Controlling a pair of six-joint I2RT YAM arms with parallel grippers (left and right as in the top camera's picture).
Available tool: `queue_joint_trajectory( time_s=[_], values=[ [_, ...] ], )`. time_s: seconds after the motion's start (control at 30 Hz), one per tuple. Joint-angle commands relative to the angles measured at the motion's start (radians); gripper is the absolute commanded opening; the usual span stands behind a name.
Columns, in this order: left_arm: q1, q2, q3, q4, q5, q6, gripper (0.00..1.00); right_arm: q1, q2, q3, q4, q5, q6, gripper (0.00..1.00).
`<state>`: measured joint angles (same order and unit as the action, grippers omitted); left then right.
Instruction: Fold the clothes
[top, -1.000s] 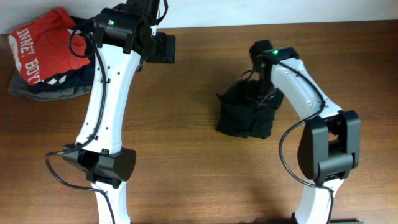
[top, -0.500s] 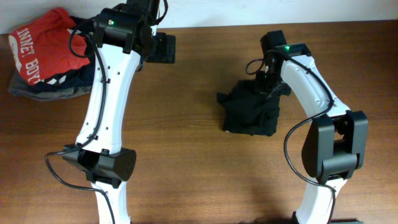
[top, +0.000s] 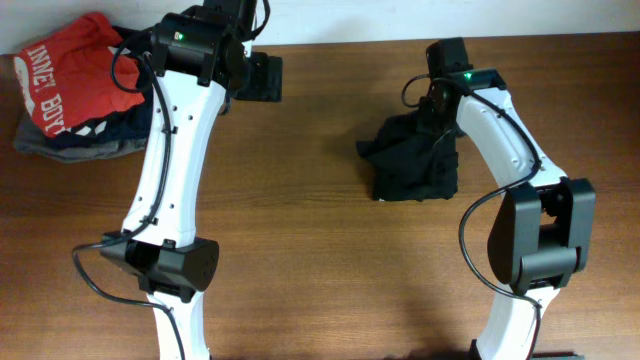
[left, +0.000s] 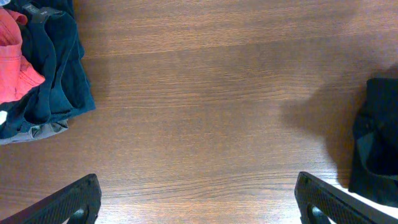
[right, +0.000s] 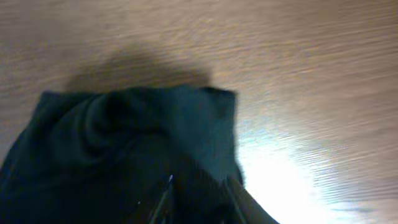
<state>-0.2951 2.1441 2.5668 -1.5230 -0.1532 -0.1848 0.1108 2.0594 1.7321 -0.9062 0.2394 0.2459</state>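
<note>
Clothes (top: 415, 165): one black fabric top, bunched into a crumpled heap on the desk (top: 300, 230), right of centre and toward the far edge in the overhead view. Heap is irregular, with one flap sticking out at its left side. Right end effector (top: 438, 112) sits at the upper right part of the clothes, tips down in the fabric. The right wrist view is blurred, with dark fingers against dark cloth, so I cannot tell whether the jaws are closed on the fabric or only touching it. Left end effector (left: 199, 199) is well apart from the clothes, above bare wood near the far edge, with its jaws spread wide and nothing between them. The left wrist view catches the edge of the black heap at far right. Red shirt (top: 70, 75) with white lettering lies on a navy garment (top: 90, 135) at the far left corner of the desk.
</note>
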Motion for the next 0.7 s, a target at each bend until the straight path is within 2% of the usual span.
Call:
queue_joint_trajectory(
  time_s=[0.0, 0.07, 0.27, 0.33, 0.43, 0.53, 0.67],
  values=[
    [0.002, 0.005, 0.0, -0.002, 0.007, -0.013, 0.99, -0.016, 0.006, 0.021, 0.015, 0.148, -0.034, 0.3],
    [0.002, 0.005, -0.006, -0.001, 0.007, -0.012, 0.99, -0.022, 0.005, 0.023, 0.003, 0.138, -0.036, 0.34],
    [0.002, 0.005, -0.051, 0.011, 0.007, -0.012, 0.99, -0.023, -0.035, 0.124, -0.141, 0.165, 0.0, 0.87],
    [0.002, 0.005, -0.076, 0.023, 0.007, -0.012, 0.99, -0.021, -0.05, 0.203, -0.233, 0.087, 0.019, 0.89],
    [0.002, 0.005, -0.097, 0.04, 0.007, -0.013, 0.99, -0.019, -0.051, 0.283, -0.35, -0.174, -0.023, 0.89],
    [0.002, 0.005, -0.113, 0.058, 0.007, -0.013, 0.99, -0.019, -0.051, 0.287, -0.415, -0.401, -0.032, 0.89],
    [0.002, 0.005, -0.117, 0.065, 0.007, -0.013, 0.99, 0.0, -0.038, 0.254, -0.423, -0.472, -0.007, 0.9]
  ],
)
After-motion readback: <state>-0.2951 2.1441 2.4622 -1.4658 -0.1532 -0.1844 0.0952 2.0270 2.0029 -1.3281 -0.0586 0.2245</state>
